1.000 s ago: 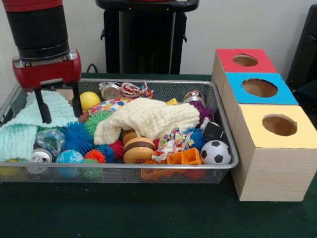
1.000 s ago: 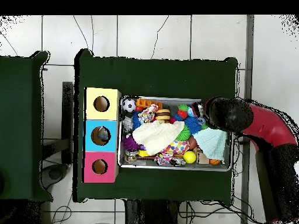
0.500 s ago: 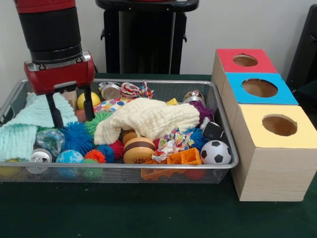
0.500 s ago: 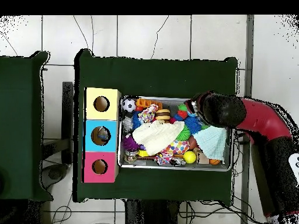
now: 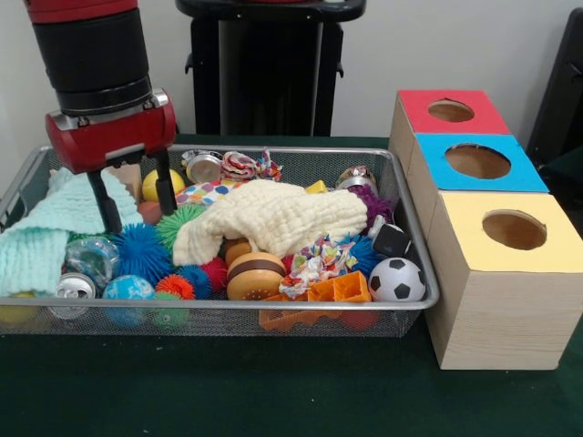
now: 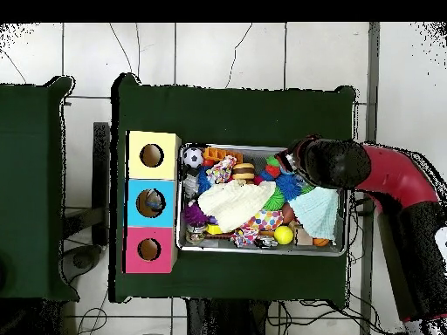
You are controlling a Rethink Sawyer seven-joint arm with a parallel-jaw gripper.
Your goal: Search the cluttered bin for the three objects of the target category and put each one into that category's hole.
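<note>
Tabletop [image 5: 273, 391], green cloth, carries a wire bin [image 5: 414, 273] and, just beside it, three boxes with holes: yellow box [image 5: 510, 273], blue box [image 5: 478, 164], red box [image 5: 451, 111]. The blue hole seems to hold something already in the overhead view; I cannot tell what.

Step in hand, as I judge it: search and approach. Nothing is grasped. The target category is not named, so which items count cannot be fixed from this; spiky balls are the most numerous candidates near the tool.

Arm [image 6: 393, 179] reaches over the bin's end farthest from the boxes. The tool [image 5: 137, 196] hangs low there, fingers [image 5: 167, 191] spread wide and empty, tips above the clutter.

Bin contents, large to small: cream cloth [image 5: 273, 218] draped over the middle, mint cloth [image 5: 46, 228] at the tool's end, toy burger [image 5: 256, 276], soccer ball [image 5: 397, 279], blue spiky ball [image 5: 141, 250], green spiky ball [image 5: 178, 223], yellow ball [image 5: 157, 184], can [image 5: 71, 289].

Relative position: the blue spiky ball lies just below and between the fingers; the green one sits beside the finger nearer the boxes; the yellow ball is partly hidden behind that same finger.

Next move calls for a short descent centred on one ball, avoiding the mint cloth, then closing, lifting clear of the rim and carrying across the whole bin to the boxes.
</note>
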